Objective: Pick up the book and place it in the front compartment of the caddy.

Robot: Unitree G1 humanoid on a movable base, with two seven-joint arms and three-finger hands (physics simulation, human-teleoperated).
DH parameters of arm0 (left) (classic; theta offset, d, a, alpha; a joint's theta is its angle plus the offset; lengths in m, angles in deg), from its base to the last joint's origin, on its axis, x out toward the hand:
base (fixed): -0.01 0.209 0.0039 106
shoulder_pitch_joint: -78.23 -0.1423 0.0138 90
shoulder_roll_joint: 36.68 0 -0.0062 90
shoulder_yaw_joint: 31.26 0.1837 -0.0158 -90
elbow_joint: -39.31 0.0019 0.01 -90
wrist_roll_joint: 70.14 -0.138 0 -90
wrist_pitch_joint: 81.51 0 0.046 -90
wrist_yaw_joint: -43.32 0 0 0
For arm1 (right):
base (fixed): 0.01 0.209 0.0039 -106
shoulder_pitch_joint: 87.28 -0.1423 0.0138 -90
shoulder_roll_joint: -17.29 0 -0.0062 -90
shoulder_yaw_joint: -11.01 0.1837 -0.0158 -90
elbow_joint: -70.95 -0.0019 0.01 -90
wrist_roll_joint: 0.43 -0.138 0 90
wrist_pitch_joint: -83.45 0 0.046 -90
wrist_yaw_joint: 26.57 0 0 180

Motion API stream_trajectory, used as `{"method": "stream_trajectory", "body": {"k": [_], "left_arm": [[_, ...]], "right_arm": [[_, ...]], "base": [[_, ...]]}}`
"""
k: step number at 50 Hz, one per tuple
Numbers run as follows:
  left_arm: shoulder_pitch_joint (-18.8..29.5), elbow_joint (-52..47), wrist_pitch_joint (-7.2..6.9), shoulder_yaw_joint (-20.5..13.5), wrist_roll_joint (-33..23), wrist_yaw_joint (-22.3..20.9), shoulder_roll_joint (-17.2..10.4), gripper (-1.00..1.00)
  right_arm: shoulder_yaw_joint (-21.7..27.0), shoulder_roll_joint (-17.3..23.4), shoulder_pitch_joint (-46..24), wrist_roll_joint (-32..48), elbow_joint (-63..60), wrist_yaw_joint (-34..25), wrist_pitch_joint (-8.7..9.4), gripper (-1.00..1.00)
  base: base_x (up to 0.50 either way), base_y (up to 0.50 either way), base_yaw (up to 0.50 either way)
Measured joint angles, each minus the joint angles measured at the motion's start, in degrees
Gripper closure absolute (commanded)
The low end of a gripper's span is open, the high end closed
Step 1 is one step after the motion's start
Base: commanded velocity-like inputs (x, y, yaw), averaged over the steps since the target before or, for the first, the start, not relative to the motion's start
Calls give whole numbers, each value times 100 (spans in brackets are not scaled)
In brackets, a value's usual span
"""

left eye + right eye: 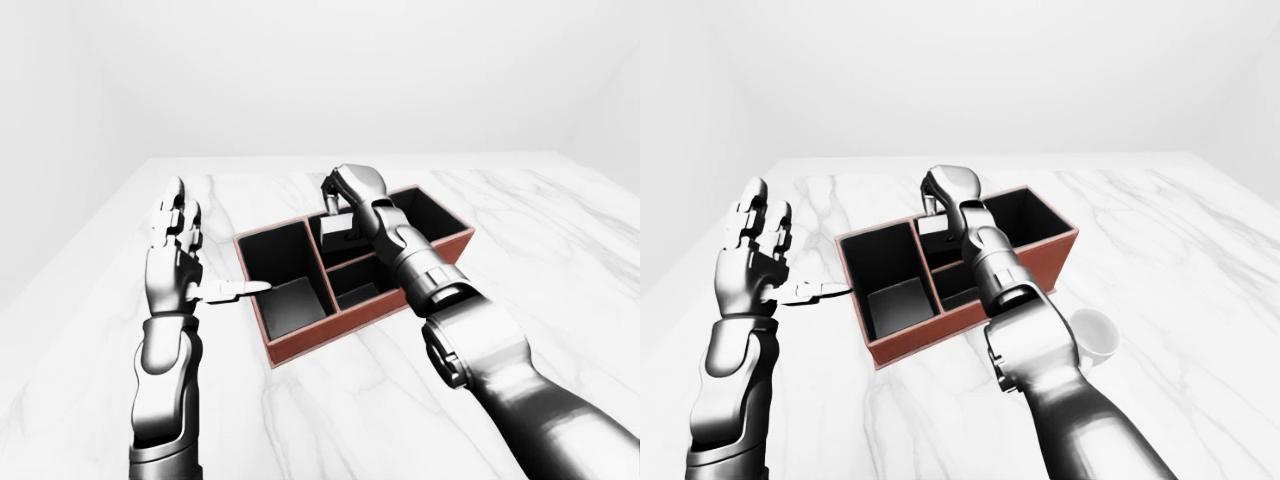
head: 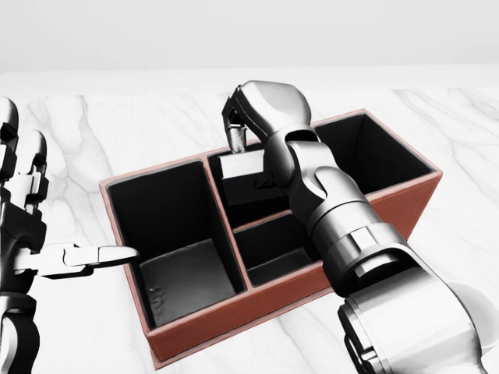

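Observation:
The caddy (image 2: pixel 234 313) is a red-brown box with black compartments, lying on the white marble table (image 2: pixel 109 132). A small grey book (image 2: pixel 242 166) stands upright in the upper middle compartment, its top edge above the rim. My right hand (image 2: pixel 238 145) reaches in from the lower right and is shut on the book's top. My left hand (image 2: pixel 48 227) is open at the left edge of the head view. Its fingers point up and its thumb (image 2: pixel 109 255) points at the caddy's left wall without touching it.
The caddy also has a large left compartment (image 2: pixel 183 280), a small lower middle one (image 2: pixel 273 265) and a right one (image 2: pixel 374 156), all showing black floors. In the right-eye view a white cup (image 1: pixel 1092 336) stands to the right of my right forearm.

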Motion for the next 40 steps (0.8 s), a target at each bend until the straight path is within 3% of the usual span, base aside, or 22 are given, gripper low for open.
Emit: {"method": "stream_trajectory", "body": {"k": [40], "left_arm": [[-25,-95,0,11,44,26,-1,-95]], "right_arm": [[-7,-5,144,113,149,191,0,100]], "base": [[0,0,0]]}}
